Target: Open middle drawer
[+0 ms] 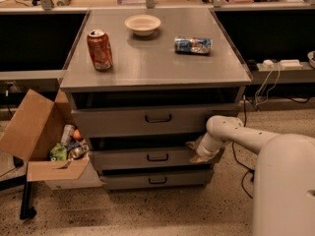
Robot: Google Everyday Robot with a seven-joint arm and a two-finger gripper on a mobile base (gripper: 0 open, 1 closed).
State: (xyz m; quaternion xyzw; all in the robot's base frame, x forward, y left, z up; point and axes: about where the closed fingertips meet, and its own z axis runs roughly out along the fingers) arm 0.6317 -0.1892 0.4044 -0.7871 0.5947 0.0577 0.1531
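Observation:
The grey cabinet has three stacked drawers. The middle drawer [128, 159] has a flat grey front with a small dark loop handle [157, 157] at its centre. It looks level with the drawers above and below. My gripper [194, 151] is at the end of the white arm [231, 132], which comes in from the right. It sits against the right part of the middle drawer's front, well right of the handle. The wrist hides part of that front.
The taller top drawer [118, 122] and the short bottom drawer [128, 181] each have a loop handle. On the cabinet top stand a red can [100, 49], a white bowl [142, 24] and a blue crushed can [193, 45]. An open cardboard box [29, 132] of trash stands left. Cables [261, 87] hang right.

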